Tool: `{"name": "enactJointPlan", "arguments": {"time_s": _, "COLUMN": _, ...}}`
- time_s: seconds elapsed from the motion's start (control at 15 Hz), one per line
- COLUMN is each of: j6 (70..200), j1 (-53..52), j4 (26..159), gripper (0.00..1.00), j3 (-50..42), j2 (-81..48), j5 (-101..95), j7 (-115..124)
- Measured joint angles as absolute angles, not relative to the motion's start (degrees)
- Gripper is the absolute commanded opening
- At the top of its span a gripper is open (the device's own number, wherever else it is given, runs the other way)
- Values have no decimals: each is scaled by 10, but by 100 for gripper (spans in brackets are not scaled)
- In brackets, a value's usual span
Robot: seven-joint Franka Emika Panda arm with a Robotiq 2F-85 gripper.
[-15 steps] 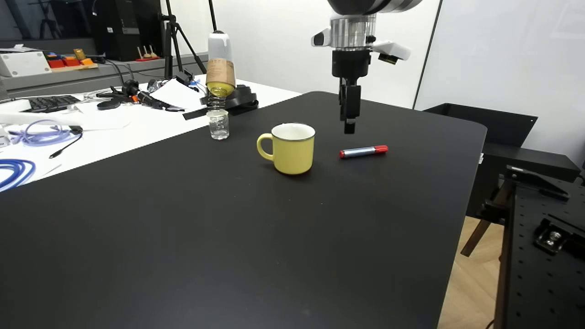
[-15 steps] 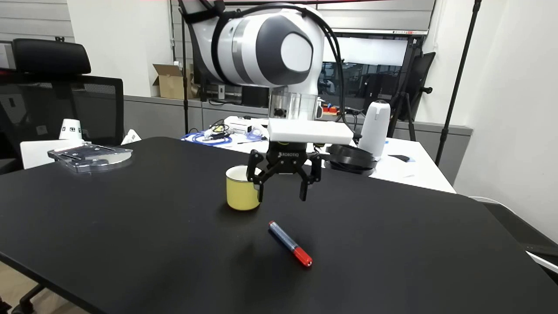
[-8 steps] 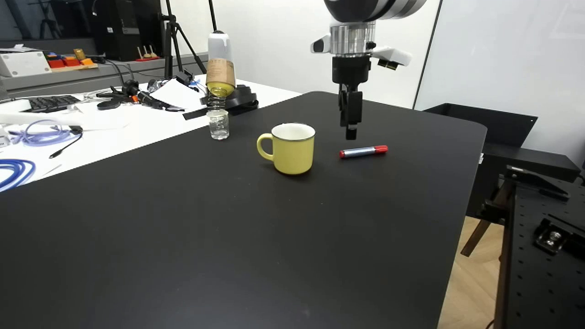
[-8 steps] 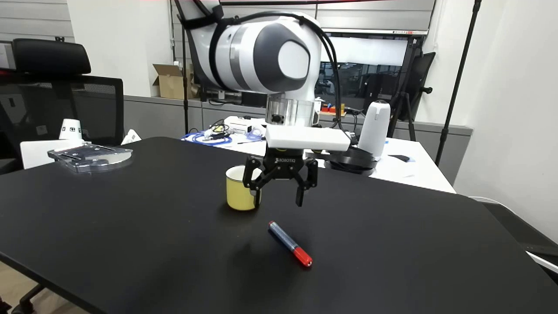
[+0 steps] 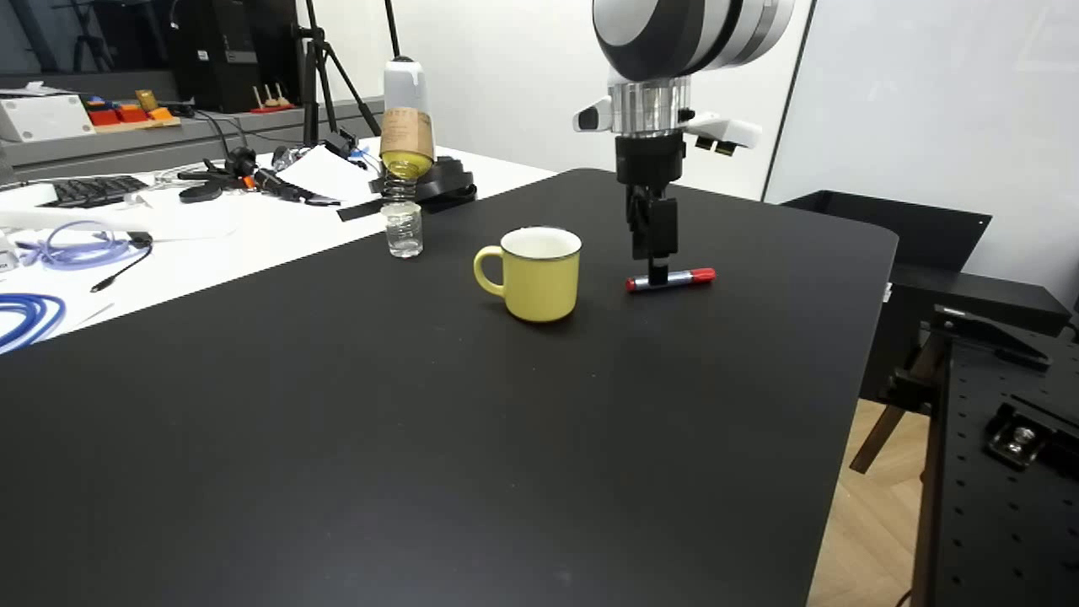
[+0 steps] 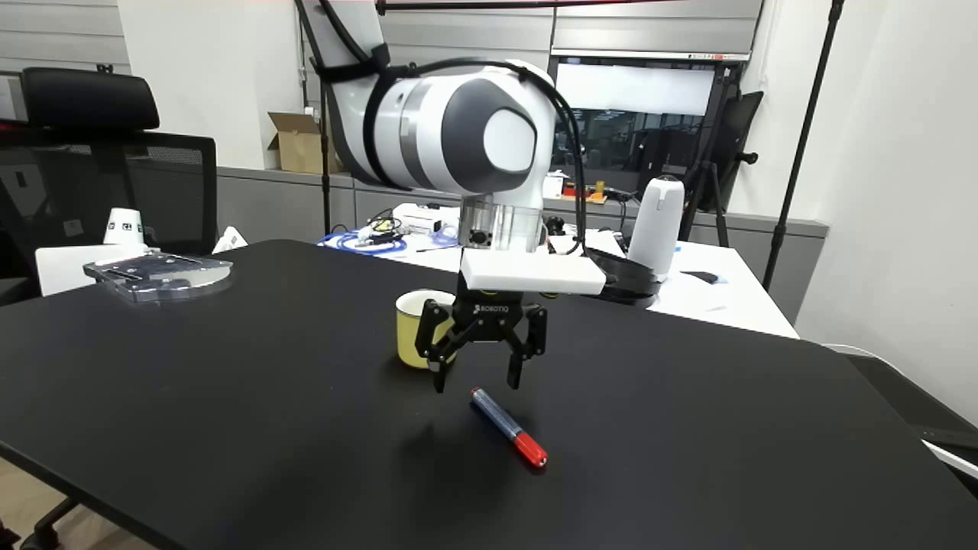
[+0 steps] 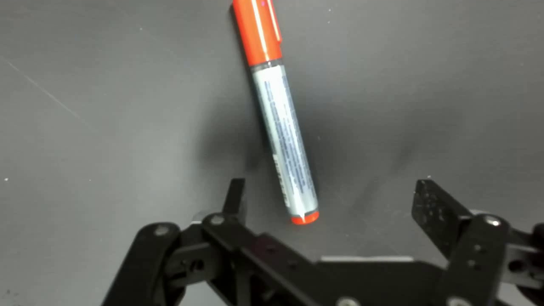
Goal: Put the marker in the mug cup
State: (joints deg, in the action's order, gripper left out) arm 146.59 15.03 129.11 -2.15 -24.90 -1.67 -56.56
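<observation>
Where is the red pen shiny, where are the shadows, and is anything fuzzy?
Wrist view: white glare streaks on the red cap of the marker, soft dark shadows on the table beside it, label print too blurry to read; in an exterior view: a small shadow at the foot of the mug cup, and a bigger soft one on the table, left of the marker in that picture.

Mkr (image 7: pixel 279 112) flat nr ylw mug (image 5: pixel 542 282)

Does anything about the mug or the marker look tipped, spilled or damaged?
Nothing stands out. The mug stands upright, the marker lies capped on the black table, and I see no spill or damage.
</observation>
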Motion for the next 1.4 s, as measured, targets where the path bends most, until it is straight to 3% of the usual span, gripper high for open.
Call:
{"name": "enactJointPlan", "arguments": {"time_s": 0.13, "j6": 1466, "j1": 151, "j4": 1292, "gripper": 100, "j3": -22, "j2": -255, "j5": -22, "j7": -566}}
{"name": "enactJointPlan", "arguments": {"time_s": 0.2, "j6": 1466, "j1": 152, "j4": 1292, "gripper": 93, "j3": -22, "j2": -258, "j5": -24, "j7": -566}}
{"name": "enactJointPlan", "arguments": {"time_s": 0.27, "j6": 1466, "j1": 152, "j4": 1292, "gripper": 74, "j3": -23, "j2": -260, "j5": -24, "j7": -566}}
{"name": "enactJointPlan", "arguments": {"time_s": 0.93, "j6": 1469, "j1": 152, "j4": 1292, "gripper": 5, "j3": -48, "j2": -265, "j5": -51, "j7": -564}}
{"name": "enactJointPlan", "arguments": {"time_s": 1.0, "j6": 1469, "j1": 152, "j4": 1292, "gripper": 1, "j3": -51, "j2": -266, "j5": -55, "j7": -563}}
{"name": "enactJointPlan", "arguments": {"time_s": 1.4, "j6": 1472, "j1": 150, "j4": 1292, "gripper": 5, "j3": -57, "j2": -266, "j5": -70, "j7": -561}}
